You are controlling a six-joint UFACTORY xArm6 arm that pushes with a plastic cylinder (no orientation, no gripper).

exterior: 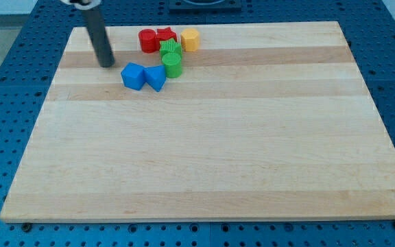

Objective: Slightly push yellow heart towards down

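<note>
One yellow block (pixel 190 40) sits near the view's top, at the right end of a cluster of blocks; I cannot clearly make out its shape. My tip (pixel 107 65) rests on the board well to the left of it and a little lower. It is apart from every block. The nearest one is the blue cube (pixel 133 75), just to the tip's lower right.
A red cylinder (pixel 147 40) and a red star (pixel 165 35) lie left of the yellow block. A green star (pixel 171 49) and a green cylinder (pixel 173 65) lie below them. A blue triangular block (pixel 156 77) touches the blue cube. The wooden board (pixel 204 151) lies on a blue perforated table.
</note>
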